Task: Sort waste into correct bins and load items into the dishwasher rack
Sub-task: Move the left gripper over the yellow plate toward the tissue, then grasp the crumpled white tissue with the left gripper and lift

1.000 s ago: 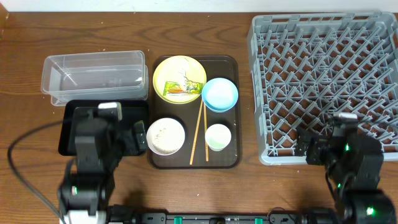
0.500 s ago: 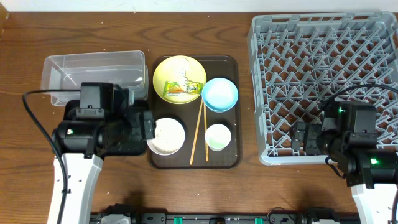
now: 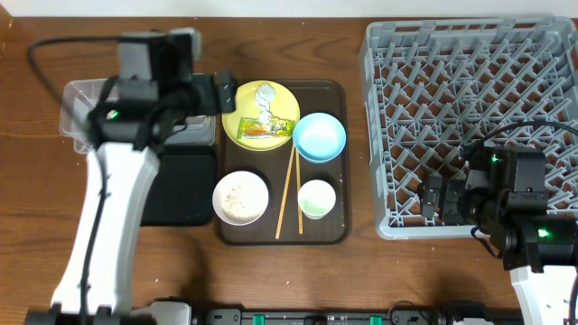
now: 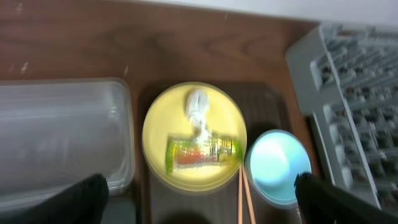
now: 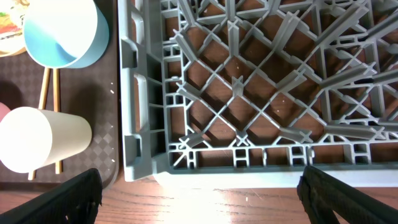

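Grey peg-latticed plastic rack (image 3: 470,90), round yellow plate (image 4: 160,124) bearing crinkled wrapper (image 4: 202,154), left fingers (image 4: 74,200) and right fingers (image 5: 62,198) spread apart

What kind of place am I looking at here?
Probably a dish-clearing station, like a canteen tray return: a brown serving tray of used dishes, a large grey pegged dishwasher rack and a clear rectangular plastic tub on a wooden table.

Setting: lab tabletop | evidence: wooden table (image 3: 27,208), dishwasher rack (image 3: 470,90), brown serving tray (image 3: 341,221)
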